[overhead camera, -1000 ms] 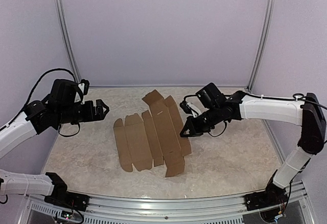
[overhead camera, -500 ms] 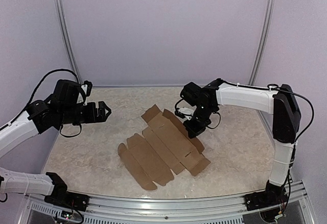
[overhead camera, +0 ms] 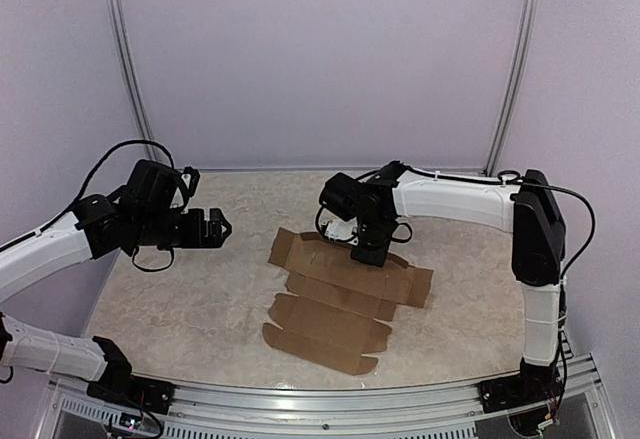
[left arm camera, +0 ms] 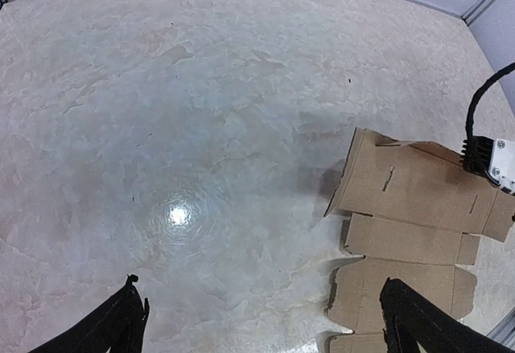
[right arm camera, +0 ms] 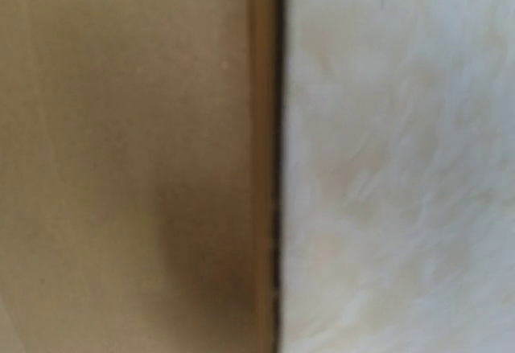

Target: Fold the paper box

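Flat paper box (overhead camera: pixel 330 321) lies under the right gripper (overhead camera: pixel 367 256), fingers pressed together; left gripper (overhead camera: pixel 222 229) spread wide

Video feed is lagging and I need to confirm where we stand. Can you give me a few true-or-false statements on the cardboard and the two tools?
1. The cardboard lies spread out as a sheet on the table, not yet formed into a box. True.
2. The left tool is gripping the cardboard. False: it is open and off to the left of the sheet, holding nothing.
3. The right tool is down at the far edge of the cardboard. True.
4. The right tool is wide open. False: it is shut.
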Action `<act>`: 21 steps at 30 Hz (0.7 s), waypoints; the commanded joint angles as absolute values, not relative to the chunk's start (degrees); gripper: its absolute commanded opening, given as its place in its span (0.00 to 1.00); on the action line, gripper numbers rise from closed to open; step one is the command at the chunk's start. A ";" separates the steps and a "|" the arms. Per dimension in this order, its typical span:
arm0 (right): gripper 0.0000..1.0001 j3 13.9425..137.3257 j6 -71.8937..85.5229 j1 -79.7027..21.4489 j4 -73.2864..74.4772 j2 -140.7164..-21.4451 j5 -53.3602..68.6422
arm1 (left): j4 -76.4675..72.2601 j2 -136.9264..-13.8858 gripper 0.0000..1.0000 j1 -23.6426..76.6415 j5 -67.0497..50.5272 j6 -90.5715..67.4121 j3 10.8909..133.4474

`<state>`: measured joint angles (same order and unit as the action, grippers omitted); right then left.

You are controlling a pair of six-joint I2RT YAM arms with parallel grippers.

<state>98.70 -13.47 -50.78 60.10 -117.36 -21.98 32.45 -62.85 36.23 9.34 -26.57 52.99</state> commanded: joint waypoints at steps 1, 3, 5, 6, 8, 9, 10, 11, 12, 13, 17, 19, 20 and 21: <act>0.00 100.73 -23.08 -52.58 56.72 -118.70 -30.40 | 30.16 -63.86 0.99 37.69 9.38 -27.57 54.11; 0.00 103.02 -23.69 -53.13 57.18 -119.52 -30.81 | 29.10 -64.47 0.99 38.47 8.46 -28.31 54.12; 0.00 103.54 -24.49 -53.92 56.64 -119.43 -30.68 | 27.59 -65.18 0.99 39.02 6.86 -29.27 54.14; 0.00 103.51 -24.74 -54.34 56.22 -119.26 -30.61 | 26.78 -65.36 0.99 39.29 6.10 -29.86 54.14; 0.00 103.53 -24.78 -54.97 55.42 -118.58 -29.92 | 24.95 -65.41 0.96 39.75 4.46 -30.71 54.14; 0.00 103.54 -24.74 -55.18 55.12 -118.19 -29.66 | 23.94 -65.32 0.95 39.93 3.99 -31.16 54.06; 0.00 103.54 -24.66 -55.30 54.82 -117.87 -29.67 | 22.73 -65.37 0.92 39.98 3.63 -31.72 54.05; 0.00 103.54 -24.62 -55.47 54.69 -117.60 -29.81 | 21.78 -65.45 0.88 40.07 3.08 -32.22 54.13; 0.00 103.54 -24.53 -55.72 54.66 -117.35 -29.99 | 20.86 -65.72 0.80 40.08 2.54 -32.84 54.33; 0.00 103.49 -24.32 -56.10 54.73 -117.14 -30.17 | 20.22 -65.98 0.73 40.08 1.78 -33.27 54.70; 0.00 103.32 -23.54 -57.36 54.91 -116.32 -30.87 | 18.20 -68.68 0.37 40.12 -1.05 -34.67 57.09; 0.00 103.25 -23.03 -57.99 54.68 -115.76 -31.11 | 17.82 -70.26 0.19 40.17 -1.79 -35.16 58.33; 0.00 103.19 -22.86 -58.21 54.58 -115.41 -31.11 | 17.88 -70.87 0.10 40.17 -1.85 -35.33 59.00; 0.00 102.92 -22.64 -58.43 54.36 -114.85 -31.07 | 17.99 -71.69 0.02 40.17 -1.74 -35.52 59.58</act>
<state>102.48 -23.92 -56.97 55.44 -118.50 -30.17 20.18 -69.19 39.86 0.51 -34.46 56.47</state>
